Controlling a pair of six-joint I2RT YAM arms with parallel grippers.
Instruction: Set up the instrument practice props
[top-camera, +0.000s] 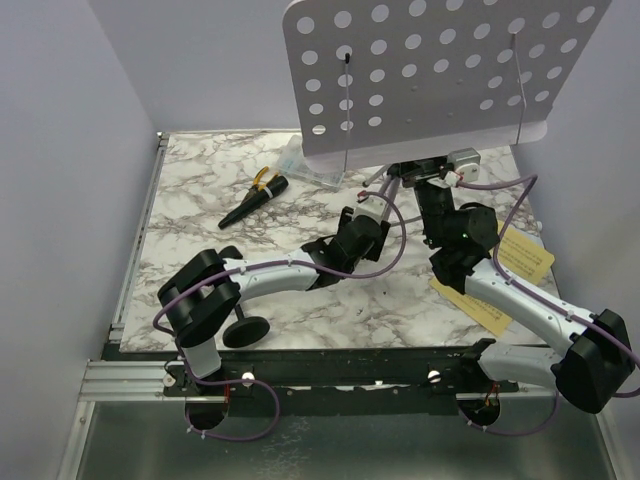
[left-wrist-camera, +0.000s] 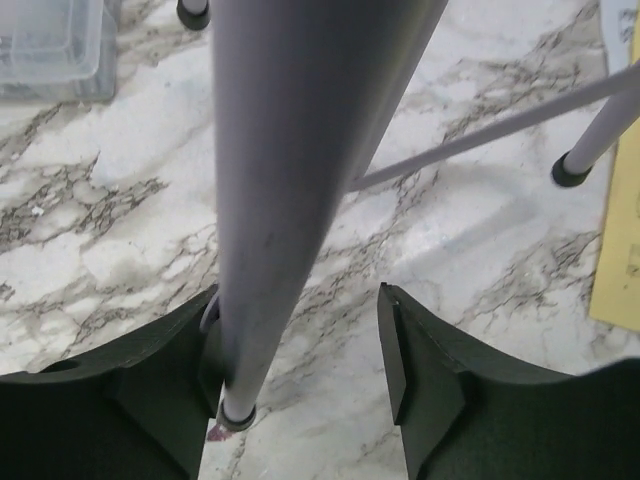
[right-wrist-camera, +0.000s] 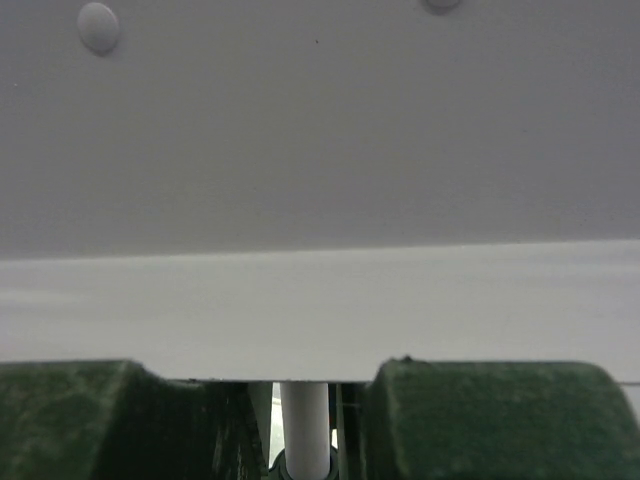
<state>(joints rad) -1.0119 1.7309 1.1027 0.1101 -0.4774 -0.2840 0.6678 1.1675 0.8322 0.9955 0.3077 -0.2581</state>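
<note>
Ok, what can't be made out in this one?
- Clear box: top view, far part hidden under the desk of the music stand.
- Sheet-music pages: top view, print too small, right arm covers part.
- Mic stand: top view, partly behind the left arm.
- Whether the right jaws clamp the pole: right wrist view, close and blurred, desk fills the frame.

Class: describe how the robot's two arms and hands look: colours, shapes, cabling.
The left arm and right arm share silver-grey tubular links between bulky black joints. A purple cable loops along each. The left hand and right hand have thick, dark, wedge-shaped fingers.
</note>
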